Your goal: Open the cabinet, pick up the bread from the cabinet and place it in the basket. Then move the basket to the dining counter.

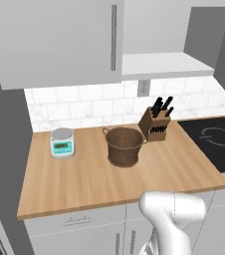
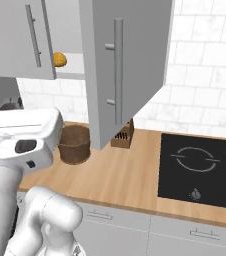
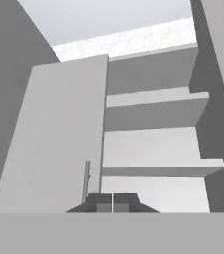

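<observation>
Fingertips are pressed together with nothing between them, sitting at the bottom of the hand view and pointing up into the cabinet. From there you can see one door hanging in front on the left with its bar handle, and bare grey shelves beside it.

Right base view is more useful: the right-hand door is swung out wide toward the camera, and the bread sits on the lowest shelf, peeking out just past the edge of the other door. It's a small golden lump, so my guess is it's light and a bit squashy, probably with a rounded crust that could roll or slip if pinched off-center. I'd go for the middle of it, fingers either side of the widest part, gentle squeeze. They'd need to spread apart first, obviously.

The basket is on the wooden counter below, upright, between a little kitchen scale and the knife block, which is just beside it. The basket's loop handles are small, so the rim looks like the easier place to grab later. It looks stiff enough to carry by one side, though it might tilt.
</observation>
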Robot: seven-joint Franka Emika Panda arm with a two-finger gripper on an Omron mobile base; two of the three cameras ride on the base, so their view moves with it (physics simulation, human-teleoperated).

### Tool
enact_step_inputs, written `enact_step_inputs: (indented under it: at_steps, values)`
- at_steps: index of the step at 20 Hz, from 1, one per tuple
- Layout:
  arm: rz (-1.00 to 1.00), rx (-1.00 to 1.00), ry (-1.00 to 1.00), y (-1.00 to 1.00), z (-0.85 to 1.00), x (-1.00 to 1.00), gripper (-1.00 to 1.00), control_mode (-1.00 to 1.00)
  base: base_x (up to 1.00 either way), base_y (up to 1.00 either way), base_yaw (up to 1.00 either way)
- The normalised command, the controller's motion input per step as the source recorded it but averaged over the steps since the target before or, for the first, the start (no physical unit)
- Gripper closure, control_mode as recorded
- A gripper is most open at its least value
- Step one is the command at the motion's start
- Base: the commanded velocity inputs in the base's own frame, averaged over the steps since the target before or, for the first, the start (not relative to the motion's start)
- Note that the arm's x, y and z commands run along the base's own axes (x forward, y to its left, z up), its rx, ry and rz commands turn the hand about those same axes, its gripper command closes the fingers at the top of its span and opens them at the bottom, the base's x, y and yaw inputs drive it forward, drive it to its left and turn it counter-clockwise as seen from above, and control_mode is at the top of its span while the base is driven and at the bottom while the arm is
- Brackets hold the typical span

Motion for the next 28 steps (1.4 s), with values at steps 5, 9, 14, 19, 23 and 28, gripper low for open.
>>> enact_step_inputs:
  at_steps: [5, 9, 14, 19, 23, 28]
  values:
    - [-0.33, -0.07, 0.00, 1.00, 0.00, 0.60, 1.00, -1.00, 0.00, 0.00, 0.00]
    - [-0.32, -0.07, 0.01, 1.00, -0.04, 0.71, 1.00, -1.00, 0.00, 0.00, 0.00]
    - [-0.04, 0.04, 0.06, 0.78, -0.18, 0.87, 1.00, -1.00, 0.00, 0.00, 0.00]
    - [0.06, 0.14, 0.19, 0.26, -0.20, 0.67, 1.00, -1.00, 0.00, 0.00, 0.00]
    - [0.02, 0.06, 0.08, 0.04, -0.14, 0.71, 1.00, -1.00, 0.00, 0.00, 0.00]
    - [0.00, 0.00, 0.01, 0.09, -0.03, 0.62, -1.00, -1.00, 0.00, 0.00, 0.00]
